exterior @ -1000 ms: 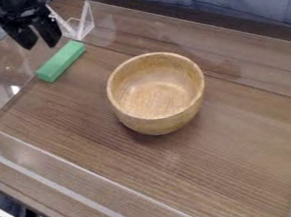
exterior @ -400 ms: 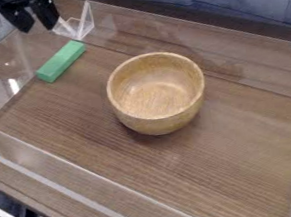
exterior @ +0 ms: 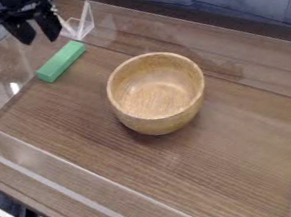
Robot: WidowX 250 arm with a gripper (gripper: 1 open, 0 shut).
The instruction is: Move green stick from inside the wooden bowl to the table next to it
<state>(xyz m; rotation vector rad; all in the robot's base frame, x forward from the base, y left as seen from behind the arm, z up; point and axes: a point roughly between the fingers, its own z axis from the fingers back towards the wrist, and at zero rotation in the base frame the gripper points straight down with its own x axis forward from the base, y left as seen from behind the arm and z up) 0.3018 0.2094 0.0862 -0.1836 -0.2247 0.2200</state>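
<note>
The green stick [exterior: 62, 60] lies flat on the table [exterior: 236, 159] at the far left, left of the wooden bowl [exterior: 157, 91] and apart from it. The bowl stands upright near the middle, and its grainy inside holds nothing. My gripper [exterior: 34, 34] hangs open above and behind the stick at the top left corner, with nothing between its two black fingers.
Clear acrylic walls [exterior: 63, 177] edge the table on all sides. A clear angled piece [exterior: 83, 23] stands just right of the gripper at the back wall.
The gripper rose a little, then came back down slightly, staying open. The stick and the bowl have not moved.
</note>
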